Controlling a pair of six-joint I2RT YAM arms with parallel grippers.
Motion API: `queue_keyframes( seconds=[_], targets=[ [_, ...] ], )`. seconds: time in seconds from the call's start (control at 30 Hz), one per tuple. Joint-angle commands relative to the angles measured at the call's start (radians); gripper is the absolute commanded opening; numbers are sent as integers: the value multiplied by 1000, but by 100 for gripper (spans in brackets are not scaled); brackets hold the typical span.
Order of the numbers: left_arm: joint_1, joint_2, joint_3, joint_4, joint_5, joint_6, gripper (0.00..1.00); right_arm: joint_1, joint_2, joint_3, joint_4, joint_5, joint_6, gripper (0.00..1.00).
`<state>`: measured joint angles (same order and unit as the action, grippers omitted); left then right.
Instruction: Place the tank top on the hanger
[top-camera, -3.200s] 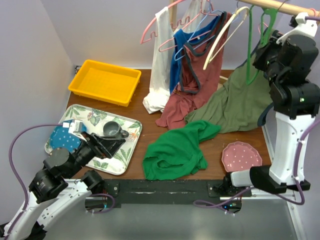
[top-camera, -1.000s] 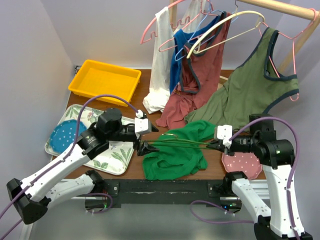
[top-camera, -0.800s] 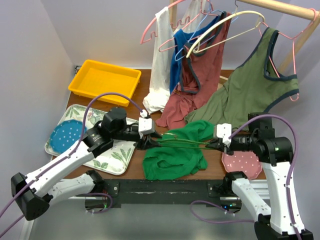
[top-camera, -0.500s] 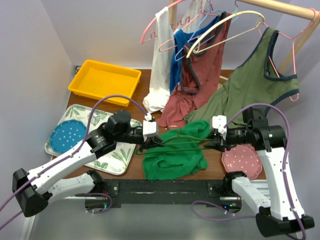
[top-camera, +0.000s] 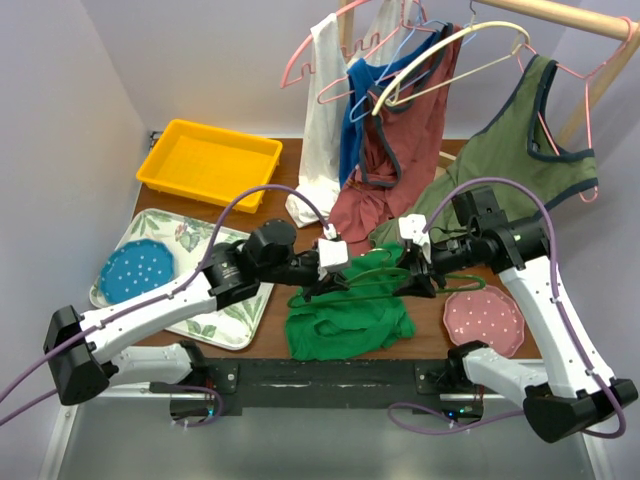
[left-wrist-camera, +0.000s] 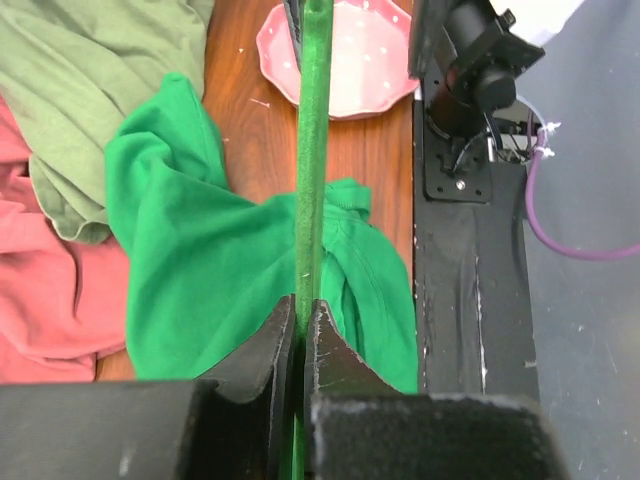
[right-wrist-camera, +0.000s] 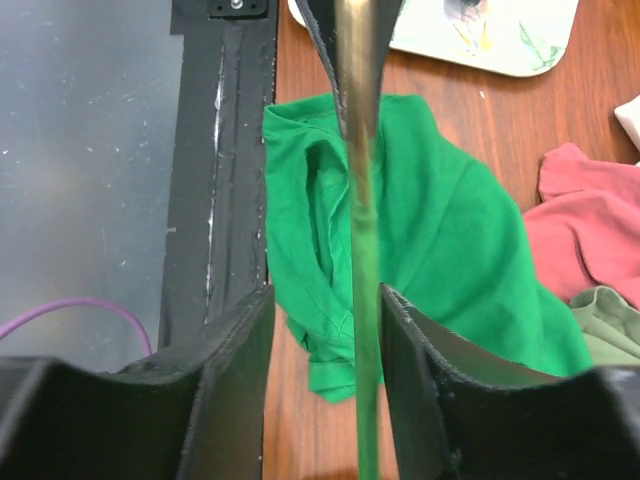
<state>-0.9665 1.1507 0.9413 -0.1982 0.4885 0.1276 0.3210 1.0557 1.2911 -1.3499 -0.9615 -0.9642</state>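
Pinched by the left hand (left-wrist-camera: 300, 325) alone, the right hand (right-wrist-camera: 323, 305) spread, the hanger (left-wrist-camera: 312, 150) could be tilted into the tank top (left-wrist-camera: 215, 265).

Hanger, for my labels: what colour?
Dark green; the hanger shows best in the left wrist view.

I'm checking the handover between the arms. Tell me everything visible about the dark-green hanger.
The hanger is thin, dark-green and wire-like, held roughly level above the tank top. The left pincer is clamped shut on its rod. The right pincer stands open around it, with gaps on both sides.
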Motion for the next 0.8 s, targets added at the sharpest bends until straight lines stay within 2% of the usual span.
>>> queue_keyframes(
  seconds=[0.0, 0.03, 0.07, 0.1, 0.2, 0.23, 0.27, 0.3, 0.33, 0.37, 0.43, 0.53, 0.63, 0.77],
  targets=[
    [-12, 24, 70, 100, -41, -42, 0, 6, -6, 8, -42, -54, 48, 42],
    [-14, 33, 71, 109, -41, -54, 0, 6, -6, 5, -41, -56, 51, 37],
    [-15, 35, 70, 134, -42, -62, 0, 6, -10, -1, -40, -59, 51, 17],
    [-17, 37, 65, 144, -45, -69, 0, 6, -10, -3, -38, -57, 51, 3],
    [-18, 30, 54, 169, -103, -109, 0, 6, -25, 7, -23, -25, 82, 0],
    [-17, 20, 53, 161, -167, -153, 11, 4, -29, 11, -9, 36, 102, 0],
    [-15, 14, 53, 122, -210, -176, 26, -5, -51, 31, 17, 88, 117, 0],
    [-12, 6, 48, 94, -255, -196, 44, -14, -62, 39, 32, 137, 149, 0],
    [-11, -15, 41, 42, -342, -253, 69, -26, -72, 53, 47, 240, 165, 0],
    [-5, -31, 28, 23, -381, -290, 75, -51, -95, 60, 51, 275, 173, 0],
    [23, -93, -38, -9, -410, -395, 80, -72, -124, 59, 40, 335, 153, 0],
    [54, -195, -154, -35, -389, -537, 82, -105, -174, 36, 14, 351, 136, 0],
    [54, -270, -258, -73, -372, -646, 81, -135, -197, 17, -3, 348, 139, 0],
    [31, -272, -340, -130, -386, -758, 77, -174, -201, -3, 1, 322, 154, 0]
  ],
)
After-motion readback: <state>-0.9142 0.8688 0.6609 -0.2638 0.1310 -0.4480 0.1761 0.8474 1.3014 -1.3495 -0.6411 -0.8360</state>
